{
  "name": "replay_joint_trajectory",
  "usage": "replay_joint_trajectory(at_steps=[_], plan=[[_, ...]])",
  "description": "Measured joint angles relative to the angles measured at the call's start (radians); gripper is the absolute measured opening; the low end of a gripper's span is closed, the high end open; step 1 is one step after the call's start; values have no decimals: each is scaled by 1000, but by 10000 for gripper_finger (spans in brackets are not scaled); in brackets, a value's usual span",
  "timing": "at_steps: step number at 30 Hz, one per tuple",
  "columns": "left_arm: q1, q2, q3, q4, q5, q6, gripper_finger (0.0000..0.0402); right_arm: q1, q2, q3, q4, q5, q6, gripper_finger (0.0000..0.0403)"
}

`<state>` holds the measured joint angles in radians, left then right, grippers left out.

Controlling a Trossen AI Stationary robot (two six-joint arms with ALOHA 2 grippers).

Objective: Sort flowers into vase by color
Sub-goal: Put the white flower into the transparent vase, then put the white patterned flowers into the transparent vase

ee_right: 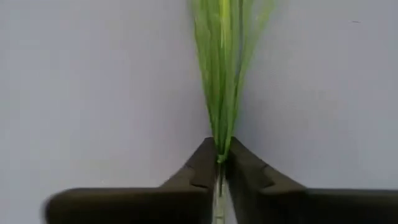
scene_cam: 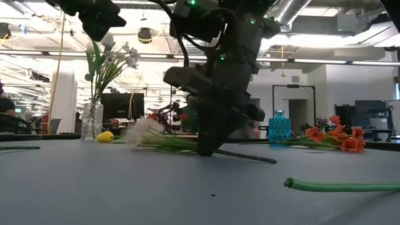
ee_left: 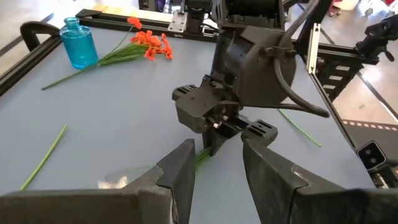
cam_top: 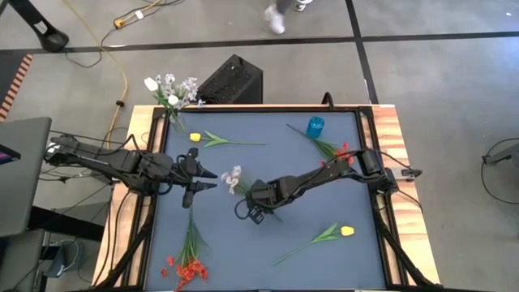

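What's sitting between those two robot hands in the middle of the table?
In the high view, a white flower lies between the left hand and the right hand, which pinches its green stem.

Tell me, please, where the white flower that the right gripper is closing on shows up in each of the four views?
High view: the white flower lies mid-table, left of the right gripper.
Low view: its pale bloom lies left of centre, stem running under the gripper.
Left wrist view: only a pale blur and green stem beyond the left gripper.
Right wrist view: green stem pinched between the fingertips; bloom not shown.
Shared landmark: blue bottle.
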<state>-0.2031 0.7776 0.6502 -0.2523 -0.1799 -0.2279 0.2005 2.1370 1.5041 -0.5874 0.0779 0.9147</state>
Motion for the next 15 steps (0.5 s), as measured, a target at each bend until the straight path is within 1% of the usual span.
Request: replay_joint_trajectory(at_steps=[2, 4, 8, 12, 15], plan=[[0, 0, 0, 0, 0, 0, 123, -5, -21, -3, -3, -1, -17, 28], [0, 0, 0, 0, 0, 0, 123, -17, -50, -6, -10, -15, -45, 27], [0, 0, 0, 15, -10, -1, 123, -60, -151, -2, -41, -11, -122, 27], [0, 0, 0, 49, -14, -16, 123, -111, -245, -6, -87, 43, -222, 27], [0, 0, 0, 72, -8, -55, 123, -142, -334, -4, -80, 119, -287, 27]])
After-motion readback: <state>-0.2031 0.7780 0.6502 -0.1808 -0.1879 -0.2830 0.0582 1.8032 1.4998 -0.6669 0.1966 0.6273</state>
